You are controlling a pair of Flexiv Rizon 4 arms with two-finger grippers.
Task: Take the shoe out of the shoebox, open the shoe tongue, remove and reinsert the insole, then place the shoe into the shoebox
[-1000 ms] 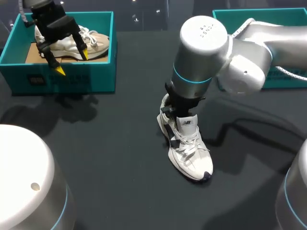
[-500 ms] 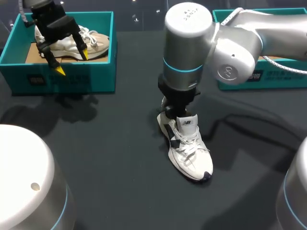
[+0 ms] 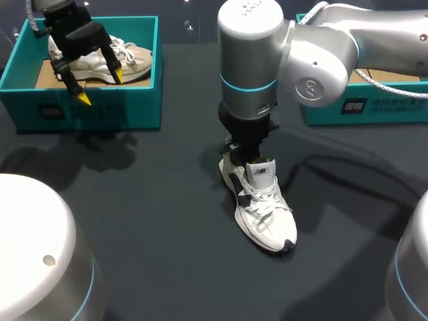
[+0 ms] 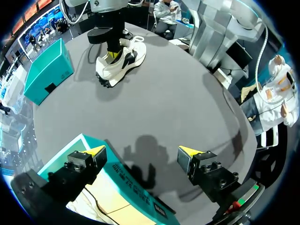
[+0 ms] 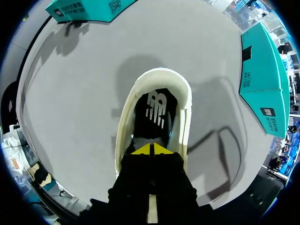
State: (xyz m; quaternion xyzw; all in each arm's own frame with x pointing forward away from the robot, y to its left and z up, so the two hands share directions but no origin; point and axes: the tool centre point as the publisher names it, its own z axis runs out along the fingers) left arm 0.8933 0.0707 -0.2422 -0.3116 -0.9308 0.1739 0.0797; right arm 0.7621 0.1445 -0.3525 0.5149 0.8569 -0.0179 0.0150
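The white shoe (image 3: 262,207) stands on the dark table (image 3: 147,200), out of any box. Its toe points toward the robot. The right arm comes in from the right and reaches straight down to the heel end of the shoe. The right gripper (image 5: 151,150) is inside the shoe's opening, and its two yellow tips are pressed tight together. I cannot tell if they pinch anything. Just ahead of the tips lies the dark insole (image 5: 154,108), still in the shoe.

The left gripper (image 3: 100,85) hangs over the left box (image 3: 87,110), far from the white shoe. Its fingers are spread wide and hold nothing. A tan shoe (image 3: 134,57) lies in that box. The right box (image 3: 401,110) sits at the far right, partly behind the right arm.
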